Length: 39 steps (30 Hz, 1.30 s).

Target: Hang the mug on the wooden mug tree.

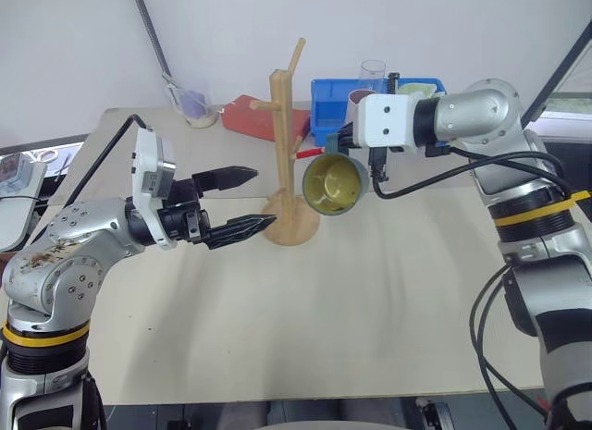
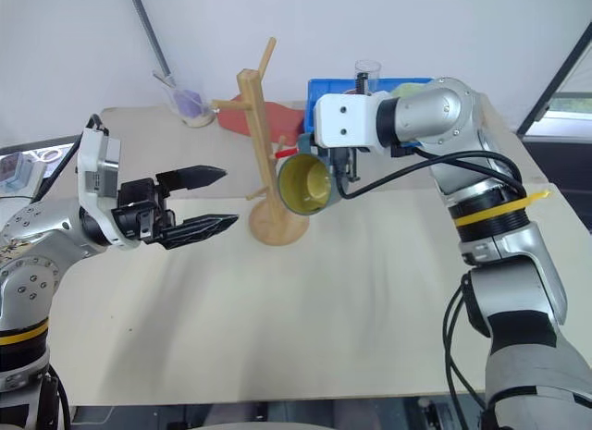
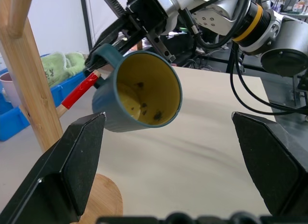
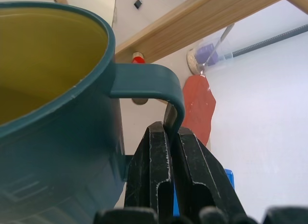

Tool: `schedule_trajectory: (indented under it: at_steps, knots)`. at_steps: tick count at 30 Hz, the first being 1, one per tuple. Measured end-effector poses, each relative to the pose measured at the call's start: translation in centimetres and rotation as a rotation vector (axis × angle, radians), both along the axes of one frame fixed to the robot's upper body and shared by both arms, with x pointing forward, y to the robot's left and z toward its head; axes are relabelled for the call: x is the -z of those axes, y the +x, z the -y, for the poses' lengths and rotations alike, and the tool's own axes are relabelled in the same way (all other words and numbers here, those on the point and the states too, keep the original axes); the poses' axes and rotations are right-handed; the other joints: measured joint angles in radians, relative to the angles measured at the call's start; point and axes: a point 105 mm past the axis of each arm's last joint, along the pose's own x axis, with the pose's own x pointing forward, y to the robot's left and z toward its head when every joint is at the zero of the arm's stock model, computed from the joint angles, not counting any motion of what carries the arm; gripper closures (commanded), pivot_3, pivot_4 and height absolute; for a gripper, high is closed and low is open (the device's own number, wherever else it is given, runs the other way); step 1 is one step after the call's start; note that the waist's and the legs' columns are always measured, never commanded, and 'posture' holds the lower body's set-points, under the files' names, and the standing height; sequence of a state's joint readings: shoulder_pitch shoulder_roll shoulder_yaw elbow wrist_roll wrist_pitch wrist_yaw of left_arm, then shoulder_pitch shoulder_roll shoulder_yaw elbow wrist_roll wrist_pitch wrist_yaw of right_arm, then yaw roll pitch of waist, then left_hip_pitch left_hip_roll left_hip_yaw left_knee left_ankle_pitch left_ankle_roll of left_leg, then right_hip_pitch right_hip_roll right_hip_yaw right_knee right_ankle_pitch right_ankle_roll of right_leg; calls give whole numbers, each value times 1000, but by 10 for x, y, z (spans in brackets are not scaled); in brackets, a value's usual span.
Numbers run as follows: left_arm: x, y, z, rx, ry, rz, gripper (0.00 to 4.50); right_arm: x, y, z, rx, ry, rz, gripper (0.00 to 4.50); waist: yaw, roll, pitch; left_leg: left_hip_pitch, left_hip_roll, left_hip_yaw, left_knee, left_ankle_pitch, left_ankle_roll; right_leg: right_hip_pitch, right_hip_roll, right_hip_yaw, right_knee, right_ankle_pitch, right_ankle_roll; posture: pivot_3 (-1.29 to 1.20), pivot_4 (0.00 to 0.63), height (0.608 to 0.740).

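Your right gripper (image 4: 169, 137) is pinched tight on the mug (image 1: 335, 182), both black fingers squeezing the loop handle from either side, and the mug hangs clear of the tabletop (image 1: 305, 310), in the air just beside the wooden mug tree (image 1: 287, 153). Look at that mug: dark teal-blue outside, glossy, with a yellow inside that carries a few dark specks near the bottom. It is tipped on its side, mouth facing back toward you, handle pointing toward the post. The rim sits right by a red-tipped peg (image 3: 79, 90) low on the tree; from the left wrist camera that peg runs just in front of the handle, though you cannot tell whether the two touch.

The tree is pale wood, a square upright post on a round disc base, standing toward the middle of the far edge of the tabletop, slanted pegs branching off it.

Your left gripper (image 1: 242, 201) has its fingers spread apart, holding nothing, levelled at the tree's base from the left side.

Along the far edge behind the tree sit a blue bin (image 1: 335, 106), a flat red item (image 1: 252, 116) and a clear glass (image 1: 373, 74).
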State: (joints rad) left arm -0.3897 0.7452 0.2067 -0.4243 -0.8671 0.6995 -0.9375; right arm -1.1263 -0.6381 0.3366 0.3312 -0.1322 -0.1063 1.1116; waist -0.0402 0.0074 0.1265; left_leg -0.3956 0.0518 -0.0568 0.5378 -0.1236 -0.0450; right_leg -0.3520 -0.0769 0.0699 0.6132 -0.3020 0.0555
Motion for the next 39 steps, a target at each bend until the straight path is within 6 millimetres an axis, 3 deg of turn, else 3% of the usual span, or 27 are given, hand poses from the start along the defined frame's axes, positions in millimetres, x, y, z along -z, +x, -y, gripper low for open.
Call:
schedule_trajectory:
  at_steps: [7, 8, 19, 28, 33, 39]
  knots:
    - [3, 0, 0, 11, 5, 2, 0, 2, 6, -8, -11, -3, -9, 4447, -3, 0, 0, 0, 0, 0, -1, 0, 0, -1, 0, 1, 1, 0, 0, 0, 150, 740]
    - [3, 0, -1, 11, 8, 6, 0, -1, 6, -10, -18, -1, -2, 3736, -3, 0, 0, 1, 0, 0, -1, 0, 0, -1, 0, 1, 1, 0, 0, 0, 150, 740]
    - [11, 2, -7, 1, 11, 2, 0, -5, 6, -16, -34, 7, 6, 54, -3, 0, 0, 2, 0, 0, -1, 0, 0, 0, 1, 2, 1, 0, 0, 0, 150, 740]
    - [15, 6, -16, -39, 46, 33, 0, -13, -2, 5, -25, -34, -6, 18, -1, 0, 0, 2, 0, 1, -1, 0, 0, 0, 0, 2, 1, -1, -2, 0, 150, 740]
    - [20, 15, -40, -153, 176, 63, 0, -12, -22, 36, -13, 71, -186, 18, 1, 0, 0, 2, 1, 1, -1, -1, -2, 0, 0, 2, 0, -1, -2, 0, 150, 740]
    - [21, 31, -62, -288, 284, 91, 0, -14, -55, 44, -68, 253, -410, 18, 0, 0, 0, 2, 1, 1, -1, -2, -3, -1, 0, 2, 1, -1, -2, 0, 150, 740]
